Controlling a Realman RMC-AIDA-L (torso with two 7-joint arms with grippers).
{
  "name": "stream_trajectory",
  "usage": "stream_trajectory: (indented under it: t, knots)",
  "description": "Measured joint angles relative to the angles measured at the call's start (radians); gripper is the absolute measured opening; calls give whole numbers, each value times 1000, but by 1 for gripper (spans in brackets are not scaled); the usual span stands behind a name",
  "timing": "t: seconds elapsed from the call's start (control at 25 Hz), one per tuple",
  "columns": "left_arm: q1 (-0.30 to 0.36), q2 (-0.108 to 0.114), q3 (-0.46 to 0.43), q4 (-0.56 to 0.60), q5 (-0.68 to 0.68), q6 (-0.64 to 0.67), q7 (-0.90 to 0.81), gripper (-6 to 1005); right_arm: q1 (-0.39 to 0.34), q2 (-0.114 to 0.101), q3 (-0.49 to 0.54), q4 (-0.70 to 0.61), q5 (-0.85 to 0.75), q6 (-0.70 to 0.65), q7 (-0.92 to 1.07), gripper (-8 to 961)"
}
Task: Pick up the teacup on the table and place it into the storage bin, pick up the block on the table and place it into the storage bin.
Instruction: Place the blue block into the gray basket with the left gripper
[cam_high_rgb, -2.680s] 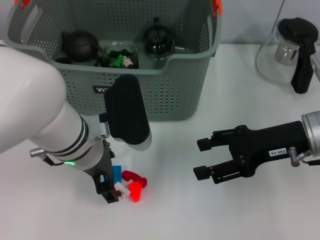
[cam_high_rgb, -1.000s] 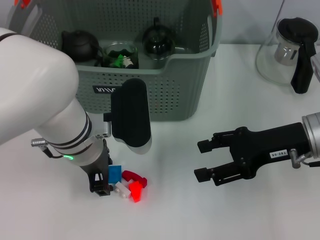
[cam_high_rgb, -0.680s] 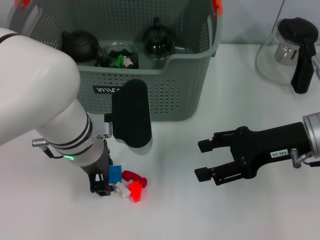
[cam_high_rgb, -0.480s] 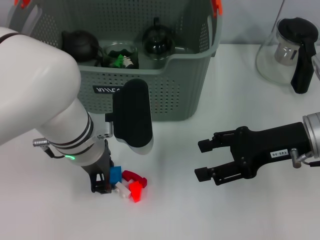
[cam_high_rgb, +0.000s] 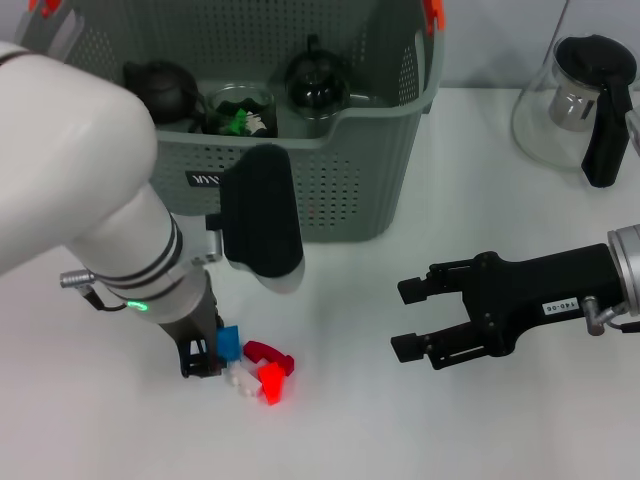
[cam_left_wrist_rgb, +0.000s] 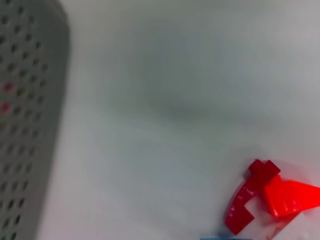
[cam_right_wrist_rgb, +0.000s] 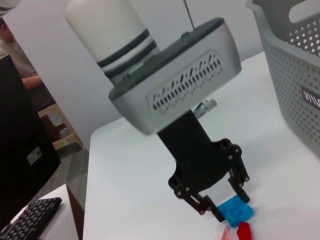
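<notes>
A small blue block (cam_high_rgb: 229, 343) sits between the fingers of my left gripper (cam_high_rgb: 213, 356), which is shut on it just above the table in front of the storage bin (cam_high_rgb: 330, 190). The right wrist view shows the same grip, the left gripper (cam_right_wrist_rgb: 227, 206) closed around the blue block (cam_right_wrist_rgb: 236, 211). Inside the bin a glass teacup (cam_high_rgb: 240, 108) stands between two black teapots. Out to the right, my right gripper (cam_high_rgb: 405, 318) hovers open over bare table with nothing in it.
A red arc piece (cam_high_rgb: 264, 352), a red wedge (cam_high_rgb: 270, 382) and a white piece (cam_high_rgb: 242, 380) lie beside the blue block. A glass pitcher with a black handle (cam_high_rgb: 585, 100) stands at the back right. The bin's wall (cam_left_wrist_rgb: 25, 125) is close to the left gripper.
My left gripper has closed on the blue block but has not risen, and the block is still beside the other pieces. The right arm has barely moved.
</notes>
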Motion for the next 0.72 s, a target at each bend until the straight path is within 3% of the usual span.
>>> stream_trajectory:
  t: [0.2, 0.24, 0.32, 0.44, 0.6, 0.72]
  knots:
    - [31, -1, -100, 110, -3, 73, -21, 431, -3, -1, 0, -1, 0, -1, 0, 864]
    - [73, -4, -218, 238, -58, 139, -27, 435, -3, -1, 0, -1, 0, -1, 0, 864]
    - [92, -4, -278, 296, -108, 171, -29, 442, -3, -2, 0, -1, 1, -2, 0, 864]
    - [119, -2, -433, 410, -309, 236, -23, 453, -3, -4, 0, -2, 1, -1, 0, 865]
    - [98, 2, -578, 452, -533, 261, -22, 468, 3, -4, 0, -4, 1, 1, 0, 865]
    - [15, 4, -679, 424, -612, 240, -20, 480, 9, -3, 0, -5, -2, 0, 0, 865]
